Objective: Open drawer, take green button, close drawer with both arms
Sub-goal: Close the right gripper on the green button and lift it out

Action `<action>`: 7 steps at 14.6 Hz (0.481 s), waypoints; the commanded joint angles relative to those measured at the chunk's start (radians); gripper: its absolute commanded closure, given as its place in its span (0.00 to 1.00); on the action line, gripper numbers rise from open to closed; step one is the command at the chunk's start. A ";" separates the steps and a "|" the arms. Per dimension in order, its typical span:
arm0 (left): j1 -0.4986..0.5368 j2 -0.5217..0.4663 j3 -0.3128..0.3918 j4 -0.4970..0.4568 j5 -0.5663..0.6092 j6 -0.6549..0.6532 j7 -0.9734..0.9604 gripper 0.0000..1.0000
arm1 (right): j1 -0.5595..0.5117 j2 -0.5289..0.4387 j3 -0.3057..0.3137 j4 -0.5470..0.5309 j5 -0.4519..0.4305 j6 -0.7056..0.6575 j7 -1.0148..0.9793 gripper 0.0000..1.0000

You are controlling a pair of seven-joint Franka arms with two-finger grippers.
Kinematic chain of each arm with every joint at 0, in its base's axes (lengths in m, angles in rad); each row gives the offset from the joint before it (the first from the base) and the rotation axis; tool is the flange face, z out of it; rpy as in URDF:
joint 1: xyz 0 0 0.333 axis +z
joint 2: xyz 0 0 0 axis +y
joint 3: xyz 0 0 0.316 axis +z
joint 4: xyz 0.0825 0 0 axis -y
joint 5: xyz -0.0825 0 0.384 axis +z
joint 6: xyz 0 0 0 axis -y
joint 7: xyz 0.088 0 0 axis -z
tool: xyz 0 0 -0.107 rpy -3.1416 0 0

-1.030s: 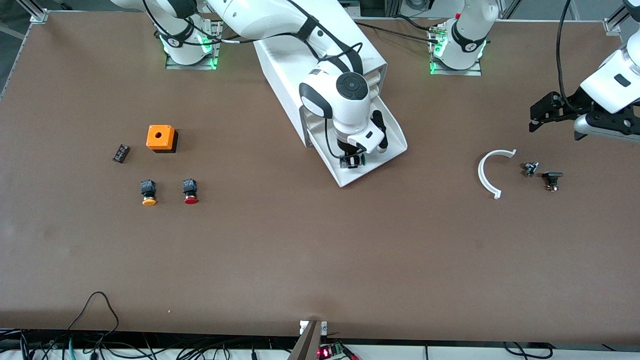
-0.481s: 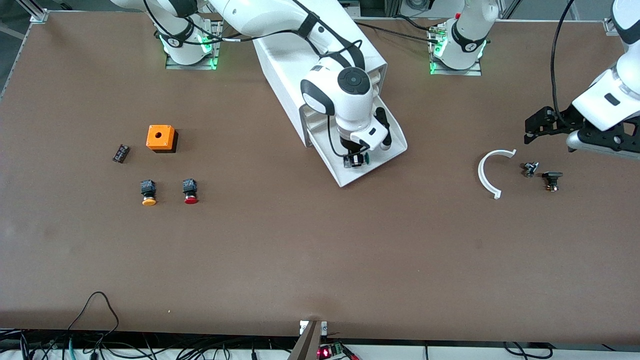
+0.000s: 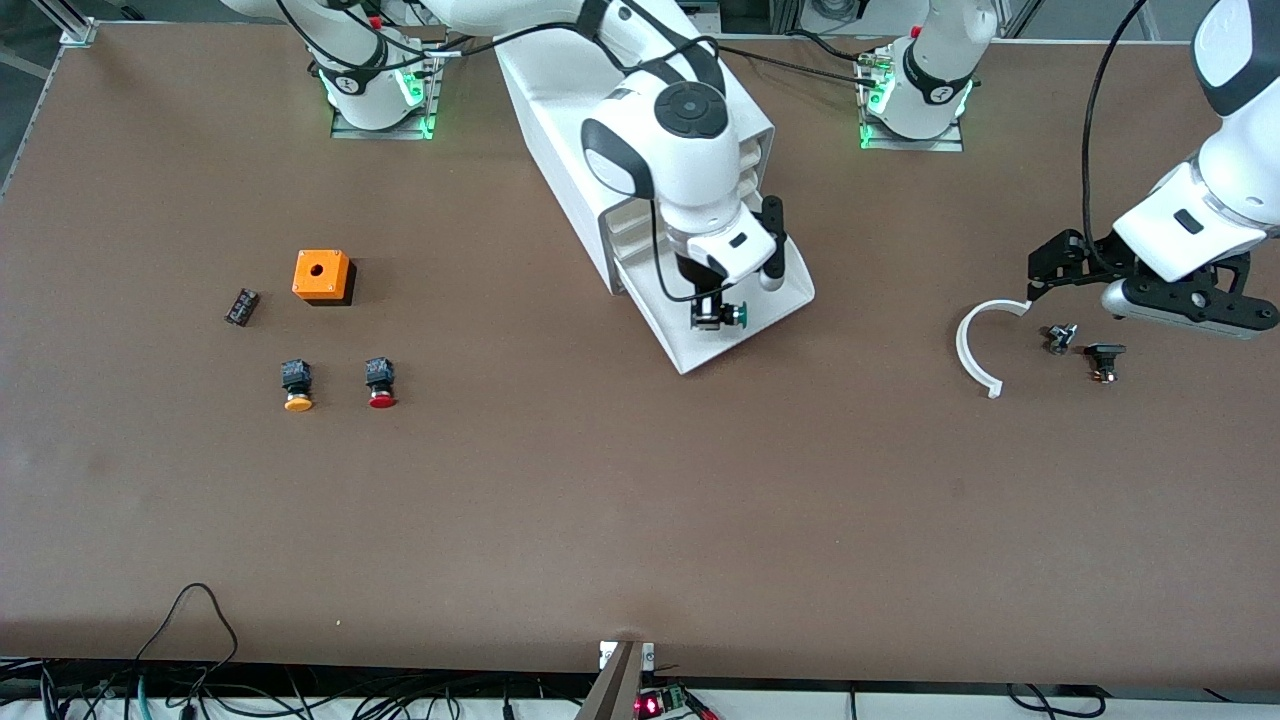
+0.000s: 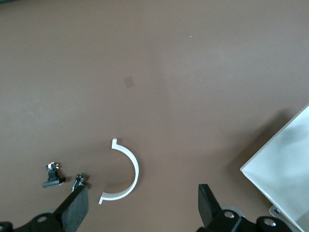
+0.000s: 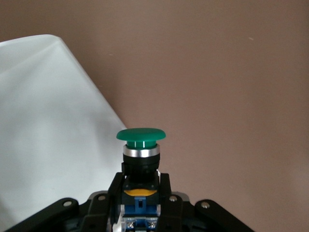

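The white cabinet [image 3: 560, 110] stands near the robots' bases, its lowest drawer [image 3: 775, 305] pulled out toward the front camera. My right gripper [image 3: 712, 312] is shut on the green-capped button [image 3: 735, 317] and holds it just above the open drawer. In the right wrist view the button [image 5: 141, 140] sits between my black fingers [image 5: 164, 191], with the white drawer [image 5: 43, 121] to the left. My left gripper [image 3: 1045, 270] is open and empty over the table at the left arm's end, above a white plastic arc [image 3: 970, 345]; its fingers [image 4: 77, 210] show in the left wrist view.
An orange box [image 3: 321, 275], a small black block [image 3: 241, 306], an orange-capped button [image 3: 296, 384] and a red-capped button [image 3: 380, 382] lie toward the right arm's end. Two small dark parts [image 3: 1061, 338] [image 3: 1104, 360] lie beside the arc [image 4: 124, 171]. A drawer corner [image 4: 285, 179] shows in the left wrist view.
My right gripper has lifted the green button up out of the drawer. My left gripper has moved down and toward the cabinet, over the white arc.
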 commanded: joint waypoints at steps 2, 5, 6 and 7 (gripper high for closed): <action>-0.021 0.000 -0.050 -0.125 0.030 0.178 -0.100 0.00 | -0.090 -0.043 0.010 -0.025 -0.003 -0.018 0.201 0.80; -0.028 0.049 -0.118 -0.254 0.025 0.400 -0.290 0.00 | -0.152 -0.078 0.009 -0.070 -0.012 -0.074 0.292 0.80; -0.032 0.084 -0.136 -0.258 0.025 0.439 -0.359 0.00 | -0.169 -0.107 0.006 -0.104 -0.019 -0.111 0.300 0.80; -0.041 0.127 -0.150 -0.259 0.025 0.477 -0.431 0.00 | -0.188 -0.138 -0.008 -0.135 -0.035 -0.134 0.320 0.80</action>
